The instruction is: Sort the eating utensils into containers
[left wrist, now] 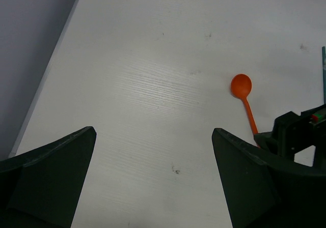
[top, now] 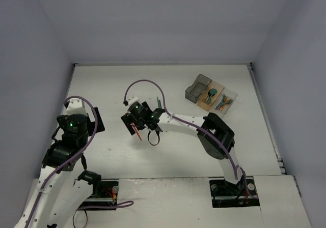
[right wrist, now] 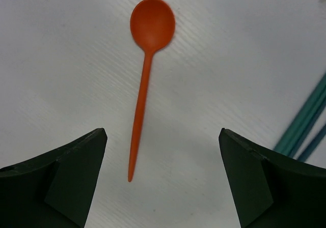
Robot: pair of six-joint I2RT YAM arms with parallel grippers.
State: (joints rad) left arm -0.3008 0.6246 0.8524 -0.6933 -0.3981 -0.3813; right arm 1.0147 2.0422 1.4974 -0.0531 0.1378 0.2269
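Right fingers (right wrist: pixel 61 177) gape over a slim, round-bowled orange spoon (right wrist: pixel 142 95), apparently flat.

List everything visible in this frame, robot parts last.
dark grey bin: one, far right of table, first in the row
orange-tan bin: one, middle of row, holds a teal utensil
clear bin: one, end of row, holds teal and orange utensils, count unclear
orange spoon: one, flat on table
teal handles: at least two, near the spoon
table: one, white
left gripper: open, empty
right gripper: open, over the spoon
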